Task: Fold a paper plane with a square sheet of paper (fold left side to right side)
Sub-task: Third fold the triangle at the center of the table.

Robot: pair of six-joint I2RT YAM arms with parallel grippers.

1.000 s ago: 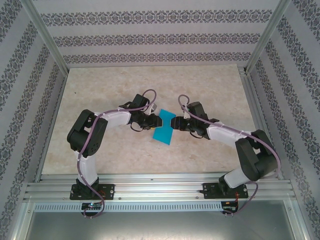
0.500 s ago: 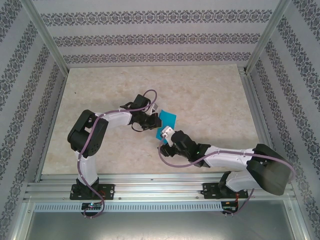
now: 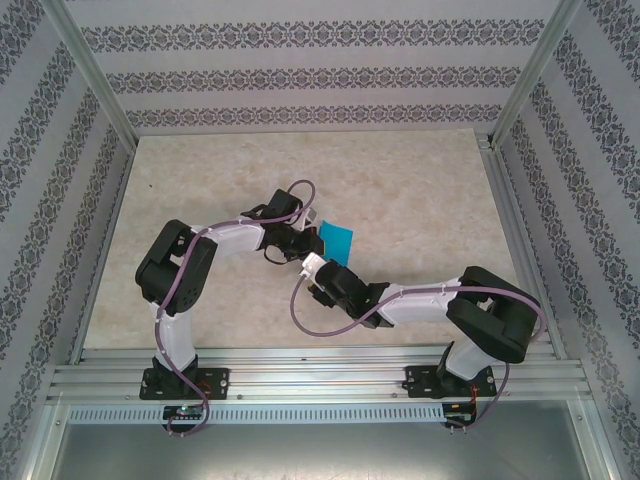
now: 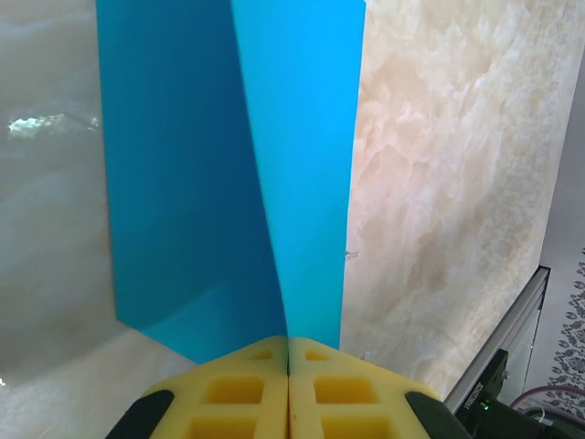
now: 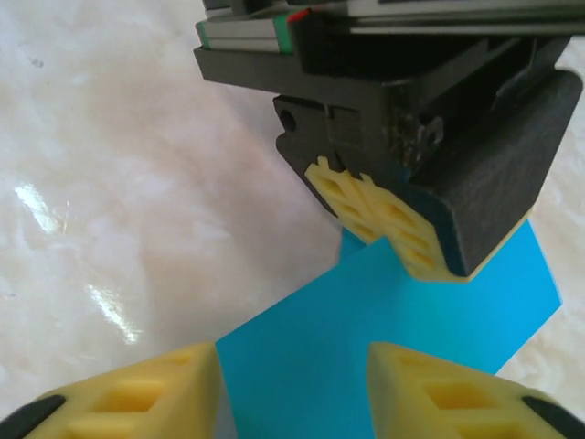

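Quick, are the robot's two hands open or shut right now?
Left gripper: shut, pinching the blue paper.
Right gripper: open, with the paper between its jaws, not gripped.

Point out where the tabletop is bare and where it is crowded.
Bare: the far half of the table, between the sheet of paper and the back wall; the strip between the right arm and right rail. Crowded: centre, where the shut left tool pinches the sheet and the open right tool straddles its edge.

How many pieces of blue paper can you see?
1: the blue paper, mid-table and creased, is clamped by the left gripper, with the right gripper open around its near edge. Another could hide under the arms.
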